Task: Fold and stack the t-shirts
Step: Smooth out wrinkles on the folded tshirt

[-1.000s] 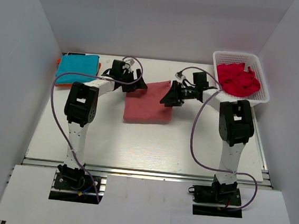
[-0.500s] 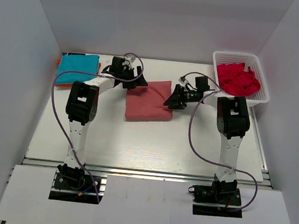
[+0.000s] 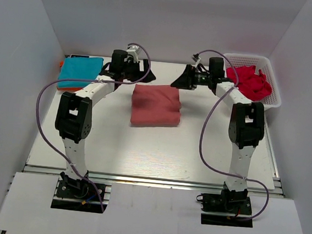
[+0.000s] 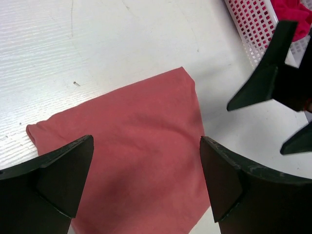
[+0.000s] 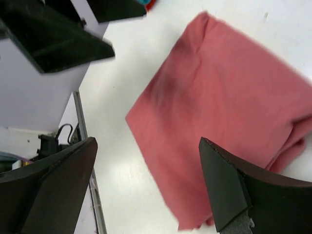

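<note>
A folded salmon-red t-shirt [image 3: 156, 105] lies flat in the middle of the table; it also shows in the left wrist view [image 4: 131, 146] and the right wrist view [image 5: 229, 126]. My left gripper [image 3: 142, 73] hangs open and empty above its far left corner. My right gripper [image 3: 180, 79] hangs open and empty above its far right corner. Neither touches the cloth. A folded teal t-shirt [image 3: 81, 71] lies at the far left, on top of something orange. Crumpled red t-shirts [image 3: 249, 82] fill a white basket [image 3: 272, 98] at the far right.
White walls enclose the table on the left, back and right. The basket's mesh wall [image 4: 251, 29] shows in the left wrist view, beside the right gripper's fingers [image 4: 263, 78]. Purple cables loop from both arms.
Both grippers have let go of the salmon t-shirt and risen toward the back of the table. The shirt now lies folded flat, its far edge laid down.
</note>
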You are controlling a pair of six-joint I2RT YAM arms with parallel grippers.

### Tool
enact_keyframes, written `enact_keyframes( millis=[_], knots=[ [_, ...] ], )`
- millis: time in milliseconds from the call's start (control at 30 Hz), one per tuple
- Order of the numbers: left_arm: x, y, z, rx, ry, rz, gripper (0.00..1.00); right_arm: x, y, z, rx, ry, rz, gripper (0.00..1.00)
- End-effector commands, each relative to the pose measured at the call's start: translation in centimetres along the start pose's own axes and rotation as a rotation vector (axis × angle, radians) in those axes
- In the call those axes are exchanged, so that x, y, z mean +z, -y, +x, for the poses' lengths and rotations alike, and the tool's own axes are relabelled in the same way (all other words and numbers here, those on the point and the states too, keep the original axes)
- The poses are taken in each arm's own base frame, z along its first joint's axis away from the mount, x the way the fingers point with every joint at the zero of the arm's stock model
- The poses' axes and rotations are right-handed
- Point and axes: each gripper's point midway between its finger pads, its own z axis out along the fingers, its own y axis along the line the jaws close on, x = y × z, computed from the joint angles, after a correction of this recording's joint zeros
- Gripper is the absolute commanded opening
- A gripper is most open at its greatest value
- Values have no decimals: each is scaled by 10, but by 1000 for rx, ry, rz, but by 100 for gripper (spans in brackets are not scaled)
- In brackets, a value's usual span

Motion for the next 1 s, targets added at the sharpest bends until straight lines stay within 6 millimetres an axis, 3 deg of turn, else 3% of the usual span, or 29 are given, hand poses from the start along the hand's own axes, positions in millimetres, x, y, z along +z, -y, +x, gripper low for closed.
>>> enact_keyframes(
  millis=[0, 33, 100, 133, 233, 367, 467, 533, 567, 633, 700, 767, 867, 900, 933, 967],
  knots=[
    [11, -5, 3, -1, -6, 6, 100, 21, 4, -24, -7, 29, -47, 90],
    [20, -13, 13, -13, -28, -1, 100, 31, 24, -15, 51, 11, -45, 90],
    [29, -17, 13, -24, -30, -2, 100, 40, 31, -28, 45, 30, -59, 90],
    [37, -26, 27, -41, -62, -13, 100, 44, 39, -30, 57, 40, -48, 90],
    [43, -43, 40, -78, -94, -14, 100, 55, 65, -31, 113, 57, -39, 90],
    [52, -58, 67, -100, -151, -43, 100, 67, 124, -9, 218, 76, 57, 90],
    [56, -70, 82, -107, -183, -85, 100, 68, 151, 1, 291, 87, 114, 90],
    [53, -78, 82, -100, -185, -101, 100, 71, 164, 9, 325, 86, 140, 90],
    [54, -81, 94, -96, -201, -94, 100, 70, 168, 9, 320, 87, 150, 90],
    [53, -81, 90, -98, -193, -76, 100, 69, 166, 9, 339, 67, 164, 90],
    [53, -70, 67, -36, -164, -33, 100, 61, 146, -19, 227, 89, 154, 90],
    [47, -59, 28, 37, -94, -24, 100, 56, 132, -26, 175, 75, 176, 90],
    [28, -36, -23, 109, 4, -9, 100, 33, 72, -68, 14, 126, 181, 90],
    [22, -29, -35, 122, 28, -3, 100, 29, 62, -72, -19, 128, 184, 90],
    [11, -19, -45, 128, 40, 0, 100, 21, 38, -82, -67, 143, 173, 90],
    [4, -14, -51, 132, 48, 2, 100, 17, 24, -71, -84, 125, 173, 90]
  ],
)
